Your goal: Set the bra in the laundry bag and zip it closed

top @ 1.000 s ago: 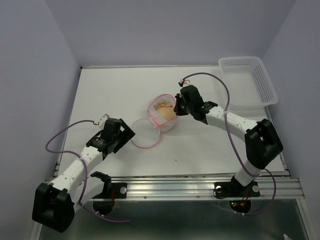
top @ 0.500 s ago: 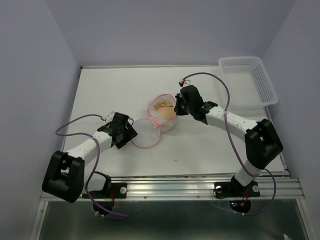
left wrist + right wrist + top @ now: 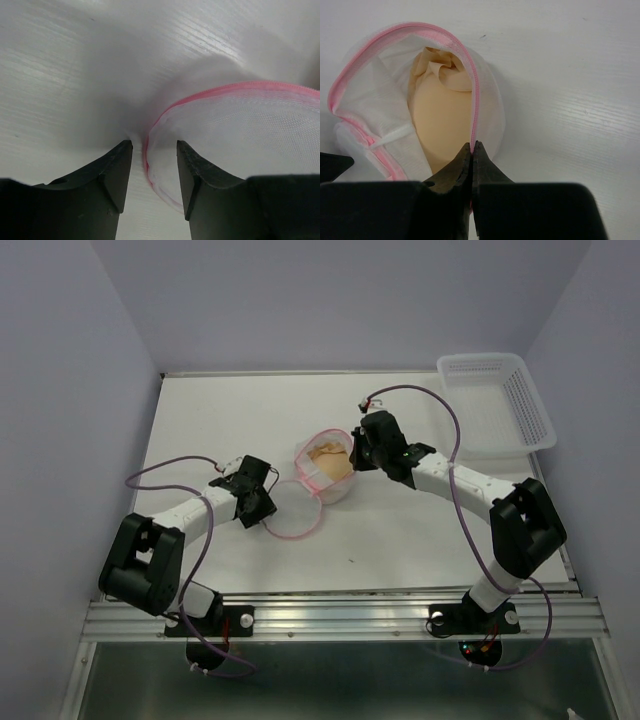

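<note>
While pinching the laundry bag (image 3: 491,120) rim, right pincer (image 3: 472,148) just beside the bra (image 3: 442,115).

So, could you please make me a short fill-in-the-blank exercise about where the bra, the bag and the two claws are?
1. The soft tan-peach fabric bra lies ___ the round white mesh laundry bag.
2. The right claw is ___ on the bag's pink rim.
3. The left claw is ___, around the edge of the bag's flat lid.
4. The rectangular white plastic lattice basket stands at the table's far ___ corner.

Missing words: inside; shut; open; right.
</note>
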`<state>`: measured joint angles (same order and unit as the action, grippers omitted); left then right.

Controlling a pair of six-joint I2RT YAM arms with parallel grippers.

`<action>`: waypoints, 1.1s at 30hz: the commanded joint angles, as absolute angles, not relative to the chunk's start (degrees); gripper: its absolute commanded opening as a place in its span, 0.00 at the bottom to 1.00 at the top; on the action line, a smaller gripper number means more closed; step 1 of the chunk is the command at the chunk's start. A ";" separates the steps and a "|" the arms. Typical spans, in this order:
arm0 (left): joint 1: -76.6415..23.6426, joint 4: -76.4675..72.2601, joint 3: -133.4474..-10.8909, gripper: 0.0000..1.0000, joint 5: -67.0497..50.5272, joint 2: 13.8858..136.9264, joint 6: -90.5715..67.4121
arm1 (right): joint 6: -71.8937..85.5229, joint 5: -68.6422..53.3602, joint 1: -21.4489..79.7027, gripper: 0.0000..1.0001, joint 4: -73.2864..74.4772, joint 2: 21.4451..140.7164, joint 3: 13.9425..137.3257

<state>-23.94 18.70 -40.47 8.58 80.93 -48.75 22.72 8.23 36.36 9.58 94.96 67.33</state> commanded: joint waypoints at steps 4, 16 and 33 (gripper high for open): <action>-25.58 20.13 -40.69 0.05 9.31 81.74 -47.90 | 22.68 9.76 36.12 0.03 7.29 91.58 66.36; -26.37 23.72 -48.68 0.00 3.44 65.31 -41.84 | 20.75 5.54 36.12 0.04 8.26 91.67 66.88; -26.45 36.90 -75.05 0.00 0.25 69.17 -37.97 | 11.87 -2.19 36.12 0.04 2.47 85.52 62.06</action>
<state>-26.24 33.12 -68.82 -0.75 69.67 -40.38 15.55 1.61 36.34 7.94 89.47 63.68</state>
